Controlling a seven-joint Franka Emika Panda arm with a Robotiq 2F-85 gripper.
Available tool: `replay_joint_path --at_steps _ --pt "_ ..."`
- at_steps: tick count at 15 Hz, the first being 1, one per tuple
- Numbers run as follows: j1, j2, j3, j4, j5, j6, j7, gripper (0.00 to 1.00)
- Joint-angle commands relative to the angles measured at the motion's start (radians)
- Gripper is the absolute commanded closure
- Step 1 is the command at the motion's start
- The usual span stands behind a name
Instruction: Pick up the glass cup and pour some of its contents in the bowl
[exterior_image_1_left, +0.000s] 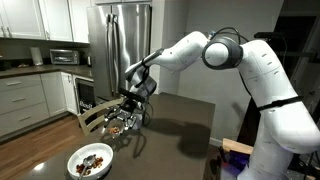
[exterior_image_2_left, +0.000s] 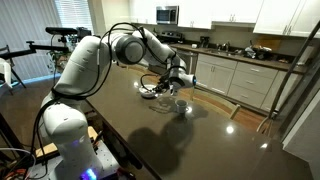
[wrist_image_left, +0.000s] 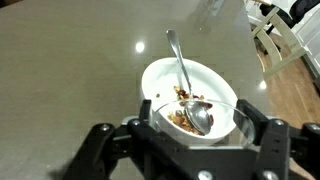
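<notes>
Evidently at the pouring step, the pincer (wrist_image_left: 197, 125), closed on the glass cup (wrist_image_left: 225, 108), hangs just short of the bowl (wrist_image_left: 150, 75); next comes a measured, partial tilt.

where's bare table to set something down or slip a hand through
Bare: the broad dark tabletop left of the bowl in the wrist view, and its near stretch in an exterior view. Crowded: just ahead of the tool, where the bowl with its spoon sits.

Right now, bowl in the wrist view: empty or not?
Not empty: the wrist view shows brown pieces and a spoon lying in the white bowl.
</notes>
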Motion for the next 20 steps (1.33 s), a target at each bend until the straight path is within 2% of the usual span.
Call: replay_joint_path --at_steps 1,9,15,16,18,19,20 --pt "0.012 -0.006 0.012 0.017 0.007 0.052 -0.003 0.41" --pt "0.059 -0.028 0.047 -0.013 0.007 0.174 -0.060 0.41" --pt "0.087 -0.035 0.062 -0.025 -0.003 0.345 -0.184 0.41" --pt "0.076 -0.001 0.070 0.009 -0.009 0.299 -0.128 0.16" --pt "0.078 -0.001 0.072 0.007 -0.010 0.327 -0.149 0.16" --pt "0.078 -0.001 0.072 0.007 -0.010 0.329 -0.153 0.41" --pt "0.080 -0.010 0.074 -0.001 -0.007 0.336 -0.164 0.41"
